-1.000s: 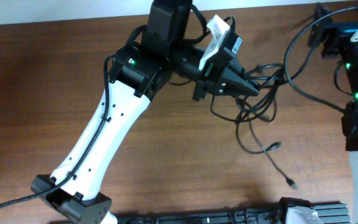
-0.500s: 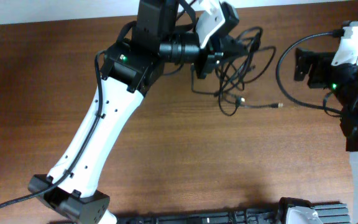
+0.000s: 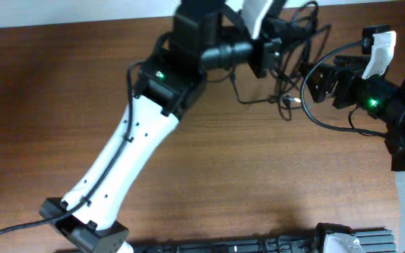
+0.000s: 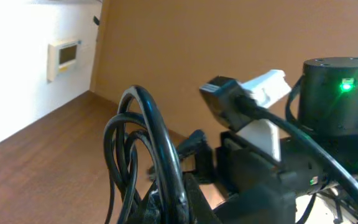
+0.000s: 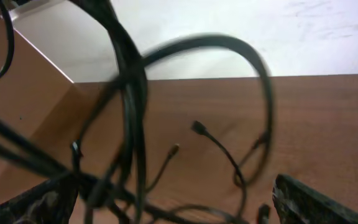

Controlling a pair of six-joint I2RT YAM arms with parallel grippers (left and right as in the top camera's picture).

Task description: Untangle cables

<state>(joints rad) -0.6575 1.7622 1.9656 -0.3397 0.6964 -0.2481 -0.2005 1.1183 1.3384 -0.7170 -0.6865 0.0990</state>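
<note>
The cables (image 3: 292,84) are a tangle of thin black cords that hang from my left gripper (image 3: 278,43) near the table's far edge, with loose plug ends hanging above the wood. The left gripper is shut on the bundle. In the left wrist view the cords (image 4: 143,146) loop up out of the jaws (image 4: 188,208). My right gripper (image 3: 318,81) is open and sits just right of the bundle, facing it. In the right wrist view the cords (image 5: 129,124) hang blurred between its spread fingers (image 5: 179,208), and none of them is held.
The brown wooden table (image 3: 223,176) ends at a white wall along the far edge. The right arm's own thick black wires (image 3: 329,123) loop over the table at the right. A dark rail (image 3: 259,246) lies along the front edge.
My left gripper has carried the cable bundle up and to the right, toward the far edge. My right gripper has moved left, close to the bundle.
</note>
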